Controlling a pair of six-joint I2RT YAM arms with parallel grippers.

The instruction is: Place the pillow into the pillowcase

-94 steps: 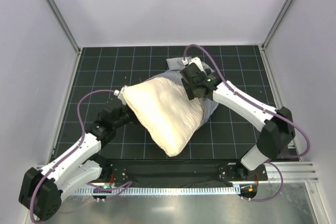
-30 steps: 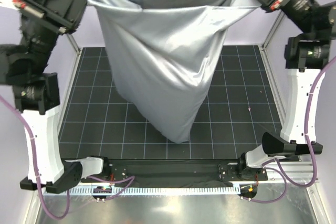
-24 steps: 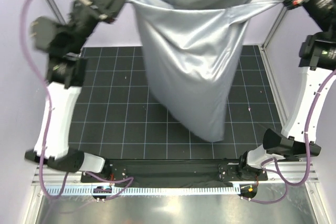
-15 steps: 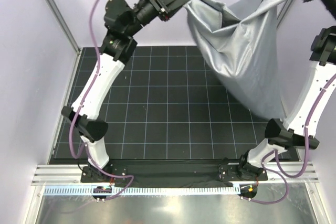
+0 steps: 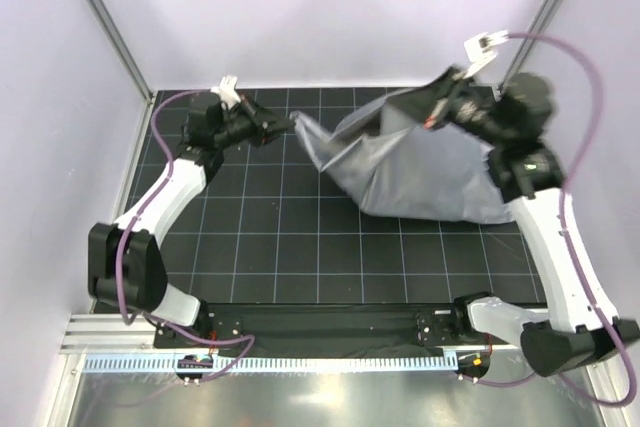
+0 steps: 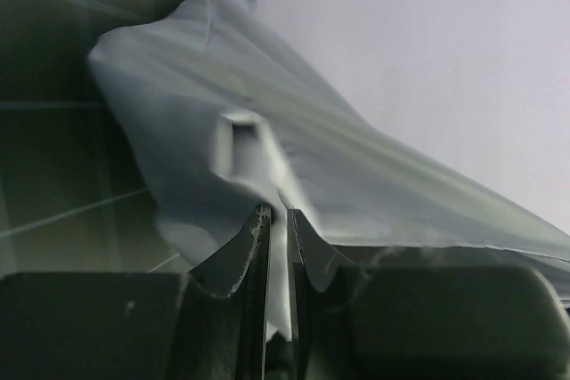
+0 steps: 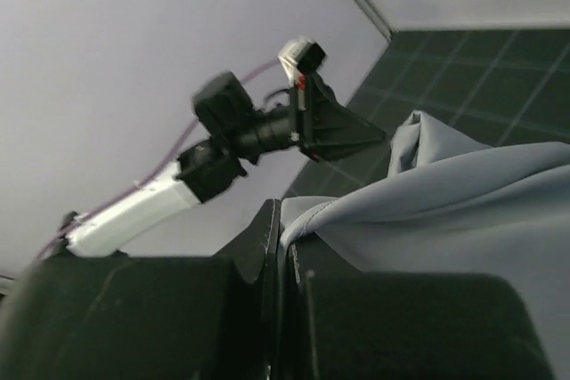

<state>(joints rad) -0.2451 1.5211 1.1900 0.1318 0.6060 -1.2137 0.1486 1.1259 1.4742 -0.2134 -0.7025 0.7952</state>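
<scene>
The blue-grey pillowcase [image 5: 420, 172] lies bulging on the mat at the back right. The pillow is hidden; no cream fabric shows in any view. My left gripper [image 5: 290, 125] reaches in from the left and is shut on a pulled-out corner of the pillowcase [image 6: 267, 131], with fabric pinched between its jaws [image 6: 278, 215]. My right gripper [image 5: 432, 112] hangs over the bundle's far edge, shut on the stitched hem of the pillowcase [image 7: 463, 211]. That hem runs into the slit between the right gripper's [image 7: 283, 220] fingers.
A black gridded mat [image 5: 260, 237] covers the table. Lilac walls and metal corner posts [image 5: 105, 22] close in the back and sides. A metal rail [image 5: 320, 362] runs along the near edge by the arm bases. The left arm [image 7: 223, 131] shows in the right wrist view.
Both arms have come down from high up. The pillowcase, which hung between them in the air, now rests on the mat at the back right, stretched between the two grippers.
</scene>
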